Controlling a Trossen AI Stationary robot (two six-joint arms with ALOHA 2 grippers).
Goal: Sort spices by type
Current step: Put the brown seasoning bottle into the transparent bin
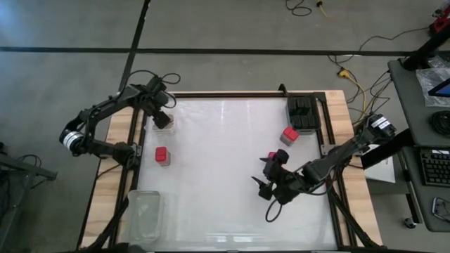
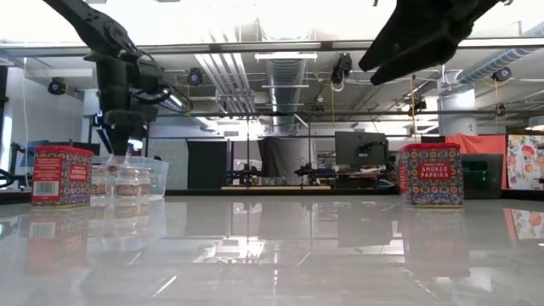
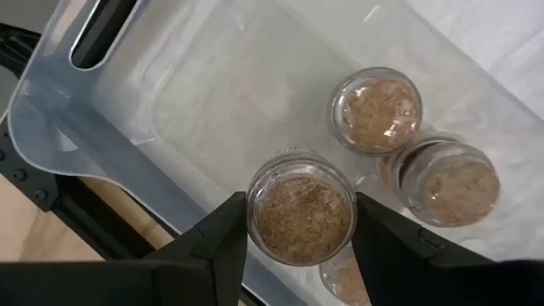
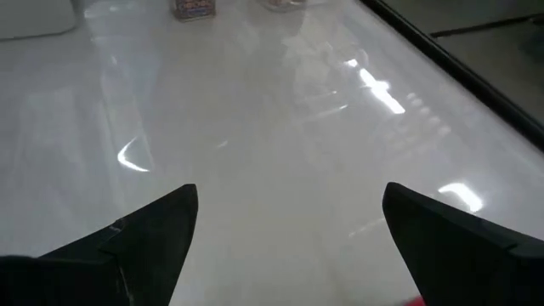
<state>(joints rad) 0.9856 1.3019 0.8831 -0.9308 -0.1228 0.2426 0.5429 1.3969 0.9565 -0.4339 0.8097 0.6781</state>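
**A:** Where is the left gripper (image 3: 297, 246) right now?

**B:** Over the clear plastic tray (image 3: 170, 110) at the far left corner of the worktop. Its fingers sit narrow around a round glass jar of tan spice (image 3: 299, 217), one on each side. Whether the jar's base already rests on the tray floor I cannot tell. At least three more jars of the same kind (image 3: 376, 110) stand beside it in the tray.

**B:** And the right gripper (image 1: 268, 177)?

**A:** Spread wide and empty, above the near right part of the white worktop (image 1: 218, 140).

**B:** What remains unsorted?

**A:** One red square-topped paprika tin (image 1: 162, 155) near the left edge, another (image 1: 290, 135) near the right edge, just in front of the black boxy containers (image 1: 302, 112) at the far right corner.

**B:** How should the jar be set down?

**A:** I'd lower it straight, keep it upright, make sure it stays apart from its neighbours, then open only slightly and lift vertically, so a finger doesn't topple a jar.
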